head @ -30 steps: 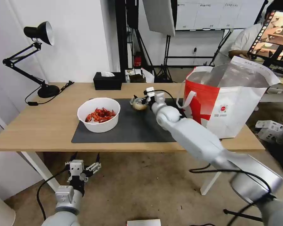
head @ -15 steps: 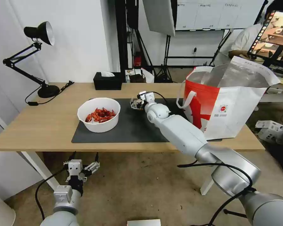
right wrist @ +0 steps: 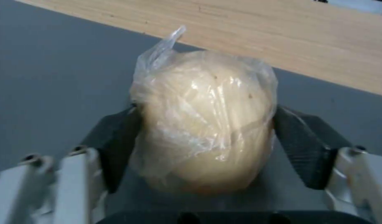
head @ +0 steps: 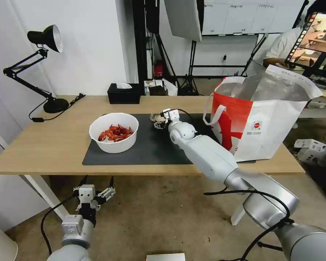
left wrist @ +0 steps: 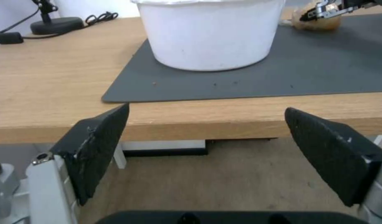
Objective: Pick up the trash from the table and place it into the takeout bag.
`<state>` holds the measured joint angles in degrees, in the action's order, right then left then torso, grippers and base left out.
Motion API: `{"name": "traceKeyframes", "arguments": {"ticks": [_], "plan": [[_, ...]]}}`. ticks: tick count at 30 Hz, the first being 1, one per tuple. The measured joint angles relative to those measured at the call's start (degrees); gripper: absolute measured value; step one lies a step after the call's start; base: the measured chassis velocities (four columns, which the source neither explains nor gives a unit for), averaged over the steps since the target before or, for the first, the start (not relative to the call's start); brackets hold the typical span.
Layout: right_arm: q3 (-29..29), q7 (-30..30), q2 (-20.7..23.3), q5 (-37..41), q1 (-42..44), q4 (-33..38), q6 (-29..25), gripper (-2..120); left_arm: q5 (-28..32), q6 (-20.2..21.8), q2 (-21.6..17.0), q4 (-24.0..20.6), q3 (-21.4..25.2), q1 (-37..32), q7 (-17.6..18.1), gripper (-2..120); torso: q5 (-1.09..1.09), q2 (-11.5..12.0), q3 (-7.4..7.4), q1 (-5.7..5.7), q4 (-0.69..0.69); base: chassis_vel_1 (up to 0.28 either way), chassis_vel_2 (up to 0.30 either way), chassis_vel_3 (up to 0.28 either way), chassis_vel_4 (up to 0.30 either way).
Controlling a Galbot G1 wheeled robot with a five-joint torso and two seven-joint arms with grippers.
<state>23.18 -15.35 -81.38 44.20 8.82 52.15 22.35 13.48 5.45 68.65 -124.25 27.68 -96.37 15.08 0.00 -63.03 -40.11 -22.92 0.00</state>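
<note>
Right gripper [head: 158,120] reached out over the far part of the dark grey mat [head: 148,146], with the 2 black pads [right wrist: 116,146] pressed against the sides of the beige plastic-wrapped lump [right wrist: 205,121]. Closed on the lump, then, at about its widest part; cannot tell whether already lifted off the mat or not.

Seems soft and light, judging by the thin wrinkled film and the rounded, dough-like shape. Probably slippery, because of the loose plastic, so better to hold the body itself and not the twisted tail of film sticking up at the far end. Gentle force only, otherwise risk of squeezing it out of shape or tearing the film.

White bowl [head: 113,132] of red shells resting on the near left part of the mat, heavier and stiff by the look of it. Takeout bag [head: 264,119] standing open at the right end of the table [head: 43,145].

Left gripper [head: 94,194] parked below the table edge, jaws wide apart, holding nothing.
</note>
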Motion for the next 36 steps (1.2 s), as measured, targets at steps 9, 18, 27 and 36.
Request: {"name": "traceKeyframes", "arguments": {"ticks": [9,18,27,36], "plan": [[0.44,-1.98,1.62,2.88,1.21,3.64,0.48,40,-0.05,-0.05,0.01,-0.23,-0.15,-0.13,0.05,100,0.0,0.0,0.0,0.0,0.0,0.0,0.0,0.0,0.0],[0.45,-4.29,5.64,2.71,3.34,11.05,-3.7,12,-0.26,-0.19,0.2,-0.55,-0.11,-0.49,0.09,100,0.01,0.0,0.0,0.0,0.0,0.0,0.0,0.0,0.0],[-3.42,-6.71,14.28,-6.66,8.93,30.56,-12.97,3,-0.9,-0.97,0.67,-1.21,-0.12,-1.52,0.15,100,0.02,0.0,0.0,0.0,0.0,0.0,0.0,0.0,0.0],[-12.62,-12.46,23.11,-15.42,12.33,46.46,-16.46,3,-1.81,-1.27,1.02,-1.9,-0.42,-2.72,0.19,100,0.01,0.0,0.0,0.01,0.01,0.0,0.0,0.0,0.0]]}}
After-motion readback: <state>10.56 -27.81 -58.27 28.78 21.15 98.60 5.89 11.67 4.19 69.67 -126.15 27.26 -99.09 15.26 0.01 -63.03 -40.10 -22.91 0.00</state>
